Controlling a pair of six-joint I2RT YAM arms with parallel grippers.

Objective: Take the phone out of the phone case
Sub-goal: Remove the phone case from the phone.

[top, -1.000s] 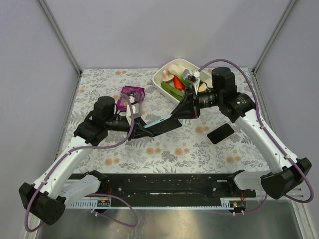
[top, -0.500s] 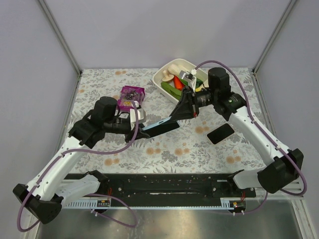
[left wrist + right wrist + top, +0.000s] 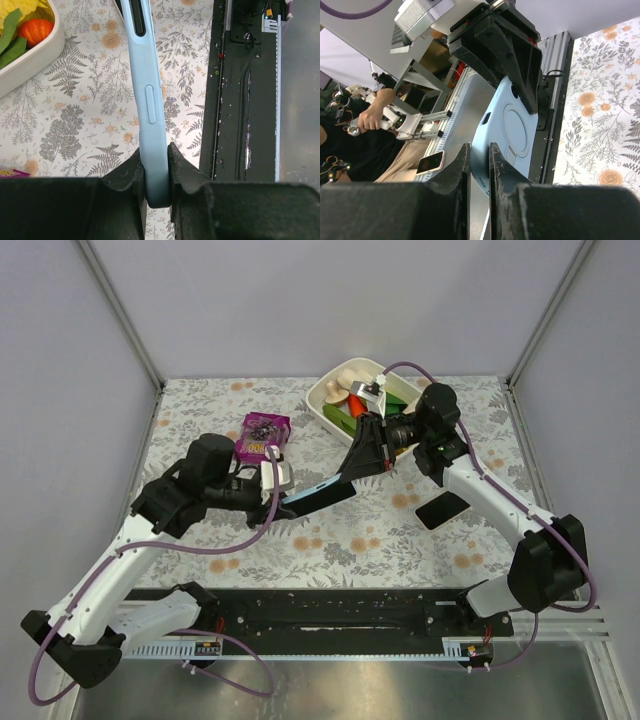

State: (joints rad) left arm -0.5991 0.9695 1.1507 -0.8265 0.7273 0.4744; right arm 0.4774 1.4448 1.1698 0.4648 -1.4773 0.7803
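A light blue phone case (image 3: 318, 494) hangs in the air above the middle of the table, held at both ends. My left gripper (image 3: 284, 503) is shut on its near-left end; in the left wrist view the case (image 3: 149, 100) runs edge-on up from my jaws (image 3: 156, 181). My right gripper (image 3: 352, 466) is shut on the far-right end; in the right wrist view the case's back (image 3: 512, 131) shows beyond my jaws (image 3: 479, 167). A black phone (image 3: 443, 508) lies flat on the table below the right arm, apart from the case.
A white dish (image 3: 327, 407) of toy vegetables stands at the back, also showing in the left wrist view (image 3: 37, 56). A purple bag (image 3: 265, 431) sits at the back left. The black base rail (image 3: 330, 609) runs along the table's near edge.
The right wrist has swung left, and the left gripper has drawn slightly left. The case stays gripped by both and tilts a little more. The black phone has not moved.
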